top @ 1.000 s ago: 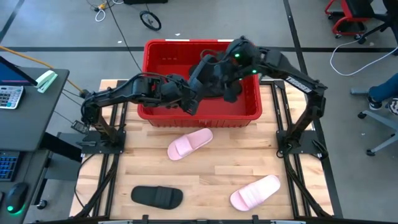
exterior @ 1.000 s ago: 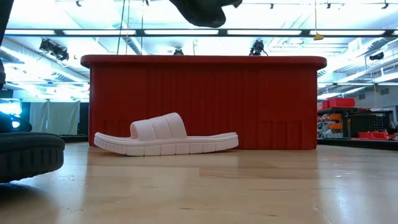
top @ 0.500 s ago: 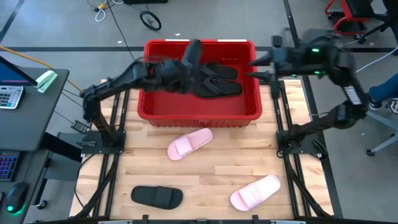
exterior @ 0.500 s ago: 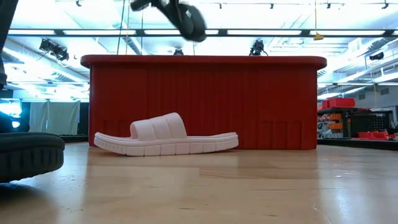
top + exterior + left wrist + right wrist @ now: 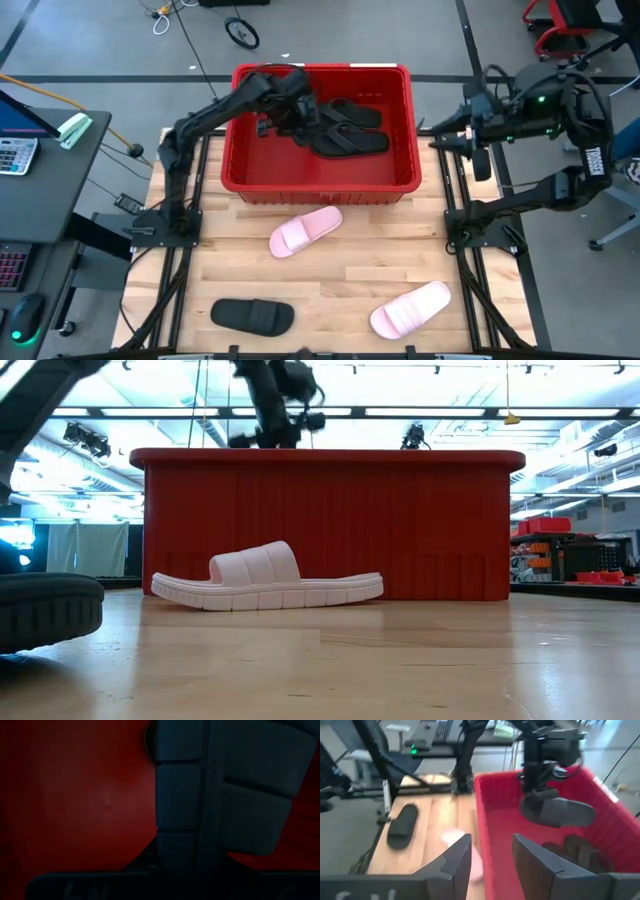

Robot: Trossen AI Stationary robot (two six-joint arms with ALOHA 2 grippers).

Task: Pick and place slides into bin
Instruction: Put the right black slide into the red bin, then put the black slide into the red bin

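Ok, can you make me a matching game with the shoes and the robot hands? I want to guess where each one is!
Things:
1. black slide
2. flip-flops
3. pink slide
4. right gripper

Places or states:
A. lying on the bottom of the red bin
B. on the table just in front of the bin
C. held by the left gripper over the bin
D. open and empty, off to the side of the bin

Pairs: 1-C, 2-A, 3-B, 4-D
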